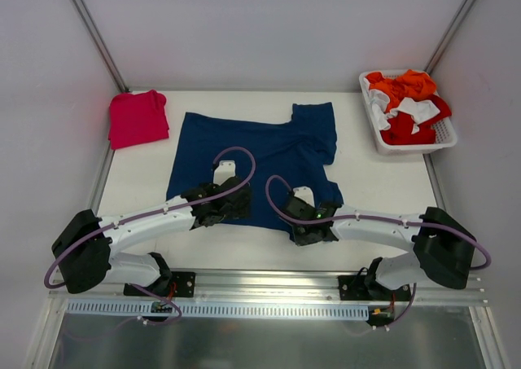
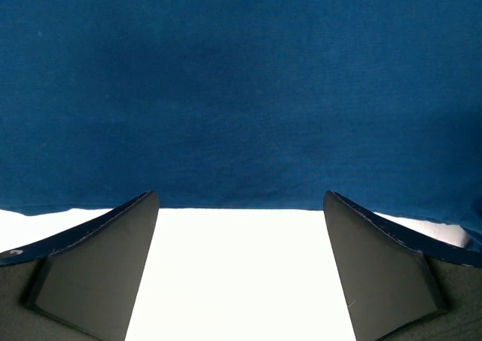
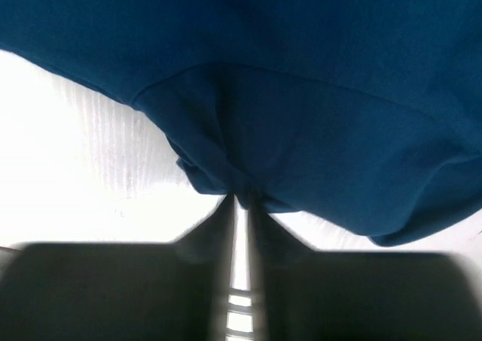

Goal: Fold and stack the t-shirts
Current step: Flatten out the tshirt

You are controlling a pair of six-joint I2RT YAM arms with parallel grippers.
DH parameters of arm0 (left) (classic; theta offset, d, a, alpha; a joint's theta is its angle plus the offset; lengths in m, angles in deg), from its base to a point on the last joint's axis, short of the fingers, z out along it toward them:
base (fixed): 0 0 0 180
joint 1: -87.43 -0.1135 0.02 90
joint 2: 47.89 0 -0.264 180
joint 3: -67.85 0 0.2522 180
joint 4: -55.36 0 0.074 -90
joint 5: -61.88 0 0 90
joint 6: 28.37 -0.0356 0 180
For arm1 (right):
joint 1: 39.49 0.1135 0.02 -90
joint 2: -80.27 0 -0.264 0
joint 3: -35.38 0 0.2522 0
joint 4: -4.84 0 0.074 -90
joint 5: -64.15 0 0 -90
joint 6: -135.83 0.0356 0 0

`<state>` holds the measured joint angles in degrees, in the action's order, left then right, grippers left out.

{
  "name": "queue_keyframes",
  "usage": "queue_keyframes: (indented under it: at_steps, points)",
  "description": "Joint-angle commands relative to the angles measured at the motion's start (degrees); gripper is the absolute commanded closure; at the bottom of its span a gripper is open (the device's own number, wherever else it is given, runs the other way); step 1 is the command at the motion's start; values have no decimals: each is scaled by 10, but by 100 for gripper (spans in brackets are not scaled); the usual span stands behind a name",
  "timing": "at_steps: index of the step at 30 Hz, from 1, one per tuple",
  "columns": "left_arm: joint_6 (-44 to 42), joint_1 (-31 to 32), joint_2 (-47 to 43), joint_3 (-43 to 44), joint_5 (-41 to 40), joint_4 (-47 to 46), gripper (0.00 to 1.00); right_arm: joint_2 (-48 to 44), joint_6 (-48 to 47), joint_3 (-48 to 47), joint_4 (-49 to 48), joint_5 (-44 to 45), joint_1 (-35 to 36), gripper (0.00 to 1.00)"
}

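The navy t-shirt [image 1: 260, 153] lies spread on the white table, collar end toward the far right. The pinkish-red t-shirt [image 1: 137, 118] lies folded at the far left. My left gripper [image 1: 218, 208] is open at the shirt's near hem; in the left wrist view its fingertips [image 2: 132, 228] straddle bare table just short of the hem [image 2: 241, 130]. My right gripper [image 1: 313, 222] is shut on a pinch of the navy shirt's near right edge; the cloth [image 3: 301, 115] bunches up from the closed gripper tips [image 3: 241, 199].
A white basket [image 1: 446, 137] of orange, red and white clothes stands at the far right corner. White walls enclose the table on three sides. A metal rail runs along the near edge by the arm bases.
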<state>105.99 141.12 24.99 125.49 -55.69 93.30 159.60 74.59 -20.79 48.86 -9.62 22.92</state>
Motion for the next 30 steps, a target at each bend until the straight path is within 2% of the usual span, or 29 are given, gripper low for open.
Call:
queue_keyframes:
  at_steps: [1,2,13,21,30]
  points:
    - [-9,5,-6,1,-11,-5,7,-22,12,2,8,0,4,97]
    - [-9,4,-5,1,-11,-5,7,-26,11,2,13,-1,4,99]
    - [-15,5,1,6,-13,-6,7,-49,36,-35,38,-4,57,99]
    - [-16,5,7,6,-12,-5,7,17,60,-116,65,2,130,99]
    - [-21,5,5,2,-11,-5,6,92,72,-206,103,10,176,99]
